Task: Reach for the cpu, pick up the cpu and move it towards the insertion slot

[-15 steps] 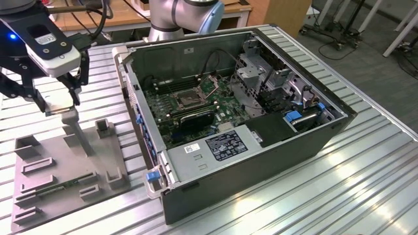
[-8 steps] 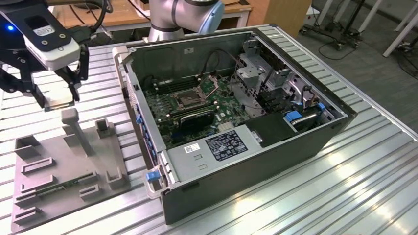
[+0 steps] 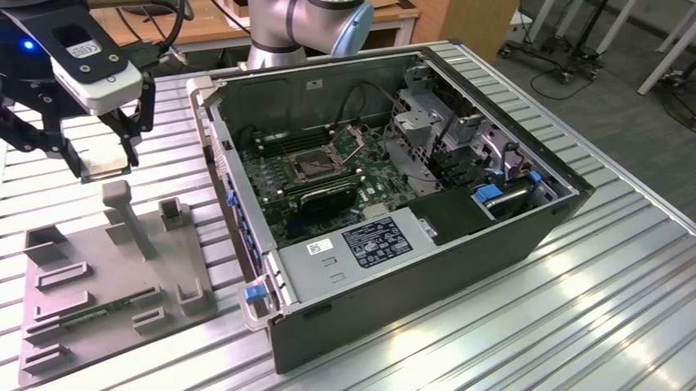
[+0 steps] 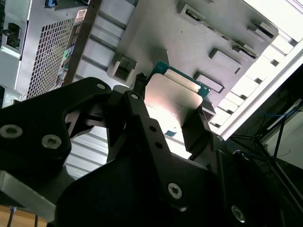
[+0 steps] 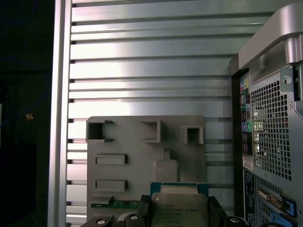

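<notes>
The slatted metal table (image 3: 609,285) lay beneath everything. On it the open computer case (image 3: 457,252) stood to one side of the jaws, toward the exterior view's right. The grey plastic tray (image 3: 98,265) sat directly below the jaws. Inside the case lay the green motherboard (image 3: 370,175), and in it was the insertion slot (image 3: 312,167), a square socket with a shiny frame and a dark centre.

The gripper (image 3: 107,163) hung above the tray, outside the case wall. Its jaws were closed part-way onto the cpu (image 4: 173,94), with one black finger (image 4: 142,120) against each of two opposite edges. The chip sat crosswise between the fingertips, clear of the tray, with its silvery top turned toward the wrist. Its thin green rim showed past the fingertips in both wrist views.

The relation that mattered was sideways and down. The slot lay well apart from the jaws, toward the exterior view's right, past the near case wall and lower than the held chip. I judged that any path to it had to clear that wall's top edge.
</notes>
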`<action>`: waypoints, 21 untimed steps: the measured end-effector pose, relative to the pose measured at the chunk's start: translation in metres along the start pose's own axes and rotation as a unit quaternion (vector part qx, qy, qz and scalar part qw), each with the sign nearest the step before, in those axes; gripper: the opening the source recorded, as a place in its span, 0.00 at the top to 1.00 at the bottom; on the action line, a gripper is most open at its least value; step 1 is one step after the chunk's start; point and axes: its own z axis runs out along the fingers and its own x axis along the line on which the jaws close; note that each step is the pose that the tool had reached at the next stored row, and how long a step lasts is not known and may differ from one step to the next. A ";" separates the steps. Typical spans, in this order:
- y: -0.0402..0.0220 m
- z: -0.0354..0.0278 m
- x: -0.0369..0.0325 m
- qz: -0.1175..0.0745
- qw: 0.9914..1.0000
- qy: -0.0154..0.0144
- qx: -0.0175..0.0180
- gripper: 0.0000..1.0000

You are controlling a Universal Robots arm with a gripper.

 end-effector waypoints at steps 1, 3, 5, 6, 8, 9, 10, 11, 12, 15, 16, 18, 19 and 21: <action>0.0000 0.0000 -0.0001 0.000 1.000 0.000 0.000 0.45; 0.0000 0.0000 -0.0002 0.000 1.000 0.000 0.000 0.45; 0.0000 0.0000 -0.0011 0.000 1.000 0.000 0.000 0.45; 0.0000 0.0000 -0.0015 0.000 1.000 0.000 0.000 0.45; 0.0000 0.0000 -0.0031 0.000 1.000 0.000 0.000 0.45; 0.0001 0.0000 -0.0041 0.000 1.000 0.000 0.000 0.45; 0.0000 0.0000 -0.0049 0.000 1.000 0.000 0.000 0.45; 0.0001 0.0000 -0.0055 0.000 1.000 0.000 0.000 0.45; 0.0001 0.0000 -0.0056 0.000 1.000 0.000 0.000 0.45; 0.0002 -0.0014 -0.0060 0.000 1.000 0.000 0.000 0.45; 0.0003 -0.0026 -0.0060 0.000 1.000 0.000 0.000 0.45; 0.0004 -0.0065 -0.0060 0.000 1.000 0.000 0.000 0.45; 0.0005 -0.0084 -0.0060 0.000 1.000 0.000 0.000 0.45; 0.0005 -0.0093 -0.0067 0.000 1.000 0.000 0.000 0.45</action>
